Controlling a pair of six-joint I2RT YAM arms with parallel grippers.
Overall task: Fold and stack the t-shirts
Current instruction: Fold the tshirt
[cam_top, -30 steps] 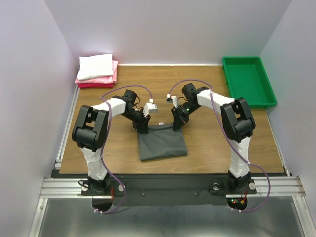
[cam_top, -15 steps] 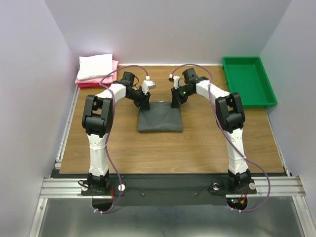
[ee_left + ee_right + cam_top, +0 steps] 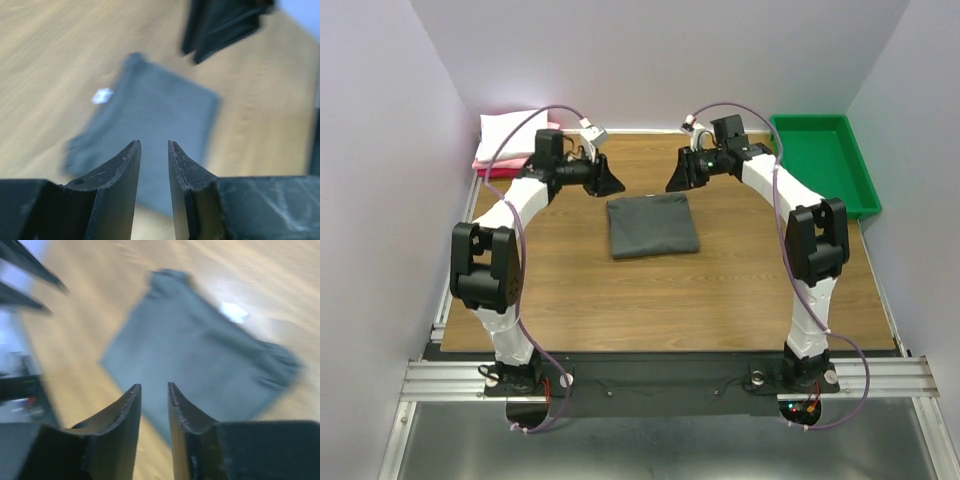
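Observation:
The dark charcoal grey t-shirt (image 3: 653, 225) lies folded into a rectangle on the table's middle, free of both grippers. It also shows blurred in the left wrist view (image 3: 150, 125) and the right wrist view (image 3: 200, 360). My left gripper (image 3: 612, 182) hovers beyond the shirt's far left corner, open with nothing between its fingers (image 3: 154, 145). Off the far right corner my right gripper (image 3: 674, 182) is open and empty too (image 3: 154, 387). A white t-shirt (image 3: 510, 130) tops pink and red folded ones (image 3: 492, 162) at the far left corner.
A green plastic tray (image 3: 820, 160) stands at the far right of the wooden table (image 3: 720, 290). Grey walls close in the left, right and far sides. A metal rail (image 3: 650, 375) runs along the near edge by the arm bases.
Both grippers carried the grey shirt by its far edge away to the far side, then let go, opened and rose clear of the cloth. The shirt now lies flat as a rectangle.

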